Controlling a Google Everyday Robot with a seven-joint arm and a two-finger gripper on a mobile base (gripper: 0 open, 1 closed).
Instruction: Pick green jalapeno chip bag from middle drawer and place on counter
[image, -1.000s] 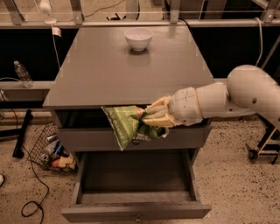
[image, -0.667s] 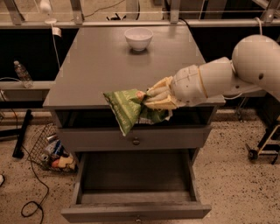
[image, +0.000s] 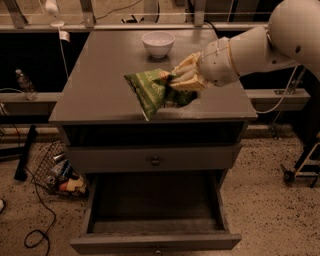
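Observation:
The green jalapeno chip bag hangs from my gripper, which is shut on its middle. The bag is above the front half of the counter, its lower tip close to the front edge. My white arm reaches in from the upper right. The middle drawer stands pulled out below, and its box looks empty.
A white bowl sits at the back of the counter. A shut drawer front with a round knob is above the open drawer. A wire basket of items and cables lie on the floor at left. A bottle stands at far left.
My gripper has lifted the bag from in front of the cabinet's upper opening up and back over the counter.

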